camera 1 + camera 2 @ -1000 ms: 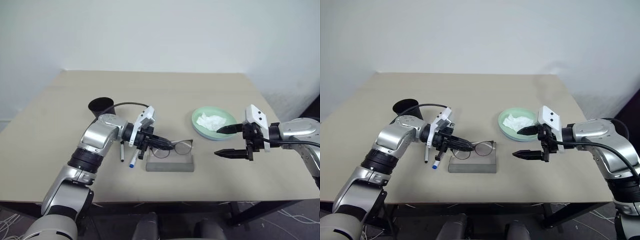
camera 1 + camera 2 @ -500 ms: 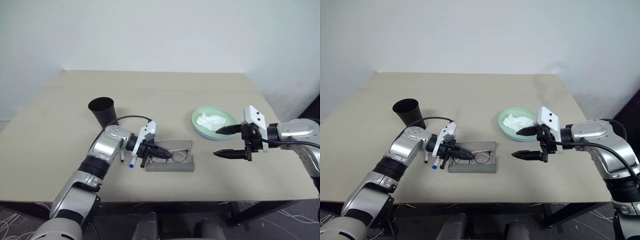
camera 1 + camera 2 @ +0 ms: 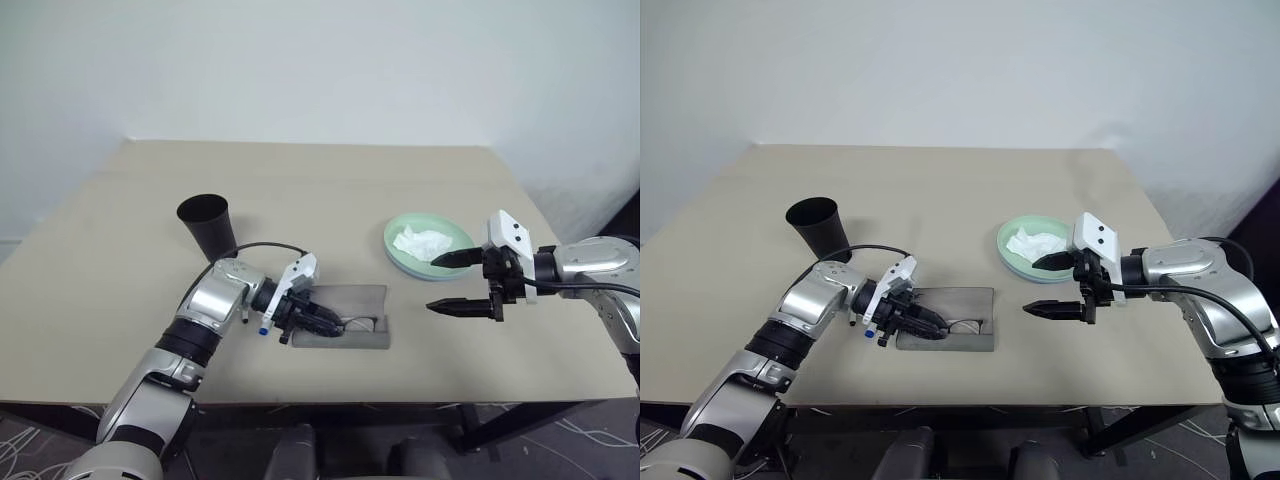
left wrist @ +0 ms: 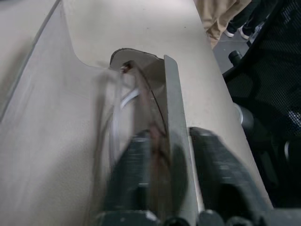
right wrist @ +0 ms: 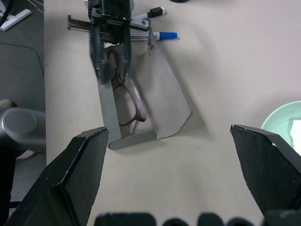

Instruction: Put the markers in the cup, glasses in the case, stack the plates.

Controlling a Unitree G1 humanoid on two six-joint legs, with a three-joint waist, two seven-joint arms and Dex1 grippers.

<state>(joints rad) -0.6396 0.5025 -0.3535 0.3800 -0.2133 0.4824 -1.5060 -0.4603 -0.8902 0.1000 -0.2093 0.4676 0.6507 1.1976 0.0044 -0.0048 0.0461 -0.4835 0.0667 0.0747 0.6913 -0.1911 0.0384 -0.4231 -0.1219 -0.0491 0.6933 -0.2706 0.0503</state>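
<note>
The glasses (image 5: 129, 101) lie inside the open grey case (image 3: 350, 340) at the table's front middle. My left gripper (image 3: 330, 322) reaches down into the case's left end, open, with the case's front wall between its fingers (image 4: 134, 174). Two markers (image 5: 162, 34) lie on the table just left of the case, mostly hidden behind my left wrist in the eye views. The black cup (image 3: 207, 225) stands upright behind them. A pale green plate (image 3: 392, 248) sits to the right. My right gripper (image 3: 433, 284) hovers open between the case and the plate.
A crumpled white tissue (image 3: 420, 241) lies in the green plate. The case's lid (image 3: 350, 297) lies flat open toward the back. The table's right edge runs just beyond my right arm.
My left gripper has sunk with the glasses into the case and its fingers have parted; the glasses now rest in the case. The right arm has kept still.
</note>
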